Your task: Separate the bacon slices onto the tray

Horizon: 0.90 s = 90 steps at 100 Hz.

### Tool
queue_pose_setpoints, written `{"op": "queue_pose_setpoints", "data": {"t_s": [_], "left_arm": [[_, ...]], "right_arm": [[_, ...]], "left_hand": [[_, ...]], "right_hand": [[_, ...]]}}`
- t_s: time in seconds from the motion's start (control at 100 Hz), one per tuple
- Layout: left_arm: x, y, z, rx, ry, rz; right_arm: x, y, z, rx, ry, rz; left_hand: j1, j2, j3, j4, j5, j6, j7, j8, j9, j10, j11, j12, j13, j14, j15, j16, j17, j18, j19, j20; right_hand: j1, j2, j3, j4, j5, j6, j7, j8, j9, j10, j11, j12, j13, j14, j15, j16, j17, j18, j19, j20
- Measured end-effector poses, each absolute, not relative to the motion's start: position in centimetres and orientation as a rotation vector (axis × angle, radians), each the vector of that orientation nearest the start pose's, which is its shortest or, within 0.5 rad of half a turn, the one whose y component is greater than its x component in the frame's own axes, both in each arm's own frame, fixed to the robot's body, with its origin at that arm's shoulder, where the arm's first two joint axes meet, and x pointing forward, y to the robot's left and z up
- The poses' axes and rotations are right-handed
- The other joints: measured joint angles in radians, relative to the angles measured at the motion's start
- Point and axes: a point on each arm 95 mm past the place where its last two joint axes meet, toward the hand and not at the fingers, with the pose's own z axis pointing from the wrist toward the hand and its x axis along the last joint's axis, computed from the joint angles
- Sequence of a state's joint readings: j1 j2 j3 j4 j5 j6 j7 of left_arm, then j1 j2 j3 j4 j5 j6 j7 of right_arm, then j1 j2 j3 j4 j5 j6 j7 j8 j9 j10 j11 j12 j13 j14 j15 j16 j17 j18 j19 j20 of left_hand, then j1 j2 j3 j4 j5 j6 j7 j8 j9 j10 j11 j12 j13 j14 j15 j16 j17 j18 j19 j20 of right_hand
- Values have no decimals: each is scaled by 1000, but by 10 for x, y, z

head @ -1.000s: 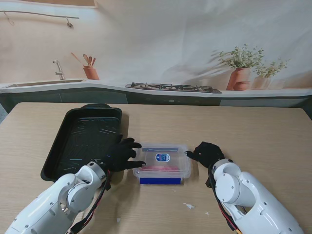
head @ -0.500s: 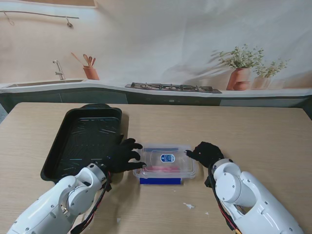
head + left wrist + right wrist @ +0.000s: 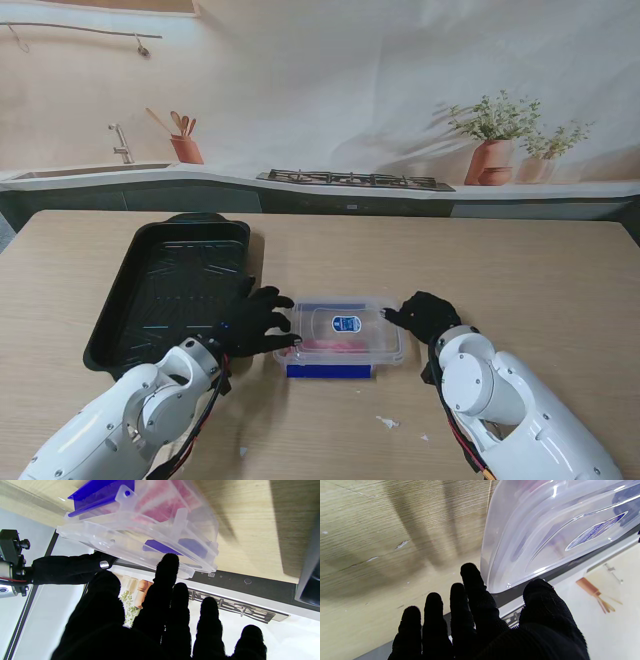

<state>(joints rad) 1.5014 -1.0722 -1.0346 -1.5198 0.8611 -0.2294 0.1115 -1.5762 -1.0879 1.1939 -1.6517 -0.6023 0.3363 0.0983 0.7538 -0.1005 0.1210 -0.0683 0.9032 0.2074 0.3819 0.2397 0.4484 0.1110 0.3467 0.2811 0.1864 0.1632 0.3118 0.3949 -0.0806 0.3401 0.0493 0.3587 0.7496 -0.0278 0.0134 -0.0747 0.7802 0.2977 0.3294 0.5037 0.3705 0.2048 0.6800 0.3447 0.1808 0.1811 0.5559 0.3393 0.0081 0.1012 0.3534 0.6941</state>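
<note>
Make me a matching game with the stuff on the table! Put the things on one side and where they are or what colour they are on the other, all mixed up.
Things:
1. tray
2. lid
3. bacon
4. left hand

Descriptions:
A. pink, inside the clear box
B. black, lying at the table's left side with nothing in it
C. see-through, with a small blue sticker on top
D. in a black glove, fingers at the left side of the box

Right pairs: 1-B, 2-C, 3-A, 4-D
</note>
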Motion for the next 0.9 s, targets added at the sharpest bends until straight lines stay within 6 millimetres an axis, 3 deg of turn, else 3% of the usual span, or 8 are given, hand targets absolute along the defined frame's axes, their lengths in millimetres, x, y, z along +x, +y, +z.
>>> {"op": "queue_pose_setpoints", "data": {"t_s": [0.28,0.52,0.57,0.62,0.72,0.9], "left_arm": [[384,-56,-352,-1148,1695,-1791],[384,-57,-353,-1154,1706,-1786],[384,-57,-353,-1155,1706,-1786],[384,-57,-353,-1156,1705,-1786],[384,-57,-353,-1159,1704,-1787],[385,-57,-352,-1160,1707,-1788]], "right_arm": [[395,-15,-341,1918,1179,1350],[394,-14,-345,2110,1065,1350],[394,-14,-345,2137,1039,1347],[394,-13,-345,2182,1002,1343],[394,-12,-345,2274,937,1344],[394,-11,-343,2300,914,1348]], "left_hand": [[-1,-11,20,0,0,-9,0,0,0,0,0,0,0,0,0,0,0,0,0,1],[-13,-13,41,0,0,-12,0,1,0,0,0,0,0,0,0,0,0,0,0,2],[-13,-13,42,0,0,-12,0,1,0,0,0,0,0,0,0,0,0,0,0,2],[-13,-14,49,0,0,-12,0,1,-1,0,0,0,0,0,0,0,0,0,0,2],[-13,-15,61,0,3,-5,9,2,-1,0,0,1,0,1,0,0,0,0,0,2],[-13,-23,65,0,5,0,10,3,-3,3,0,2,0,1,0,0,0,0,0,12]], "right_hand": [[-1,-12,0,0,-26,2,0,11,0,33,5,1,12,28,42,18,27,15,26,16],[-1,-84,10,0,-89,24,12,69,0,62,105,39,61,59,170,84,72,52,78,73],[-82,-153,190,0,-95,24,24,107,8,74,129,50,73,63,207,100,87,59,78,105],[-125,-182,297,0,-101,25,34,121,8,85,153,60,76,71,234,114,96,67,82,122],[-161,-231,400,0,-119,49,51,146,10,90,177,82,88,79,273,131,111,77,102,147],[-173,-291,492,0,-126,53,65,174,24,98,207,115,135,83,335,162,148,91,128,177]]}}
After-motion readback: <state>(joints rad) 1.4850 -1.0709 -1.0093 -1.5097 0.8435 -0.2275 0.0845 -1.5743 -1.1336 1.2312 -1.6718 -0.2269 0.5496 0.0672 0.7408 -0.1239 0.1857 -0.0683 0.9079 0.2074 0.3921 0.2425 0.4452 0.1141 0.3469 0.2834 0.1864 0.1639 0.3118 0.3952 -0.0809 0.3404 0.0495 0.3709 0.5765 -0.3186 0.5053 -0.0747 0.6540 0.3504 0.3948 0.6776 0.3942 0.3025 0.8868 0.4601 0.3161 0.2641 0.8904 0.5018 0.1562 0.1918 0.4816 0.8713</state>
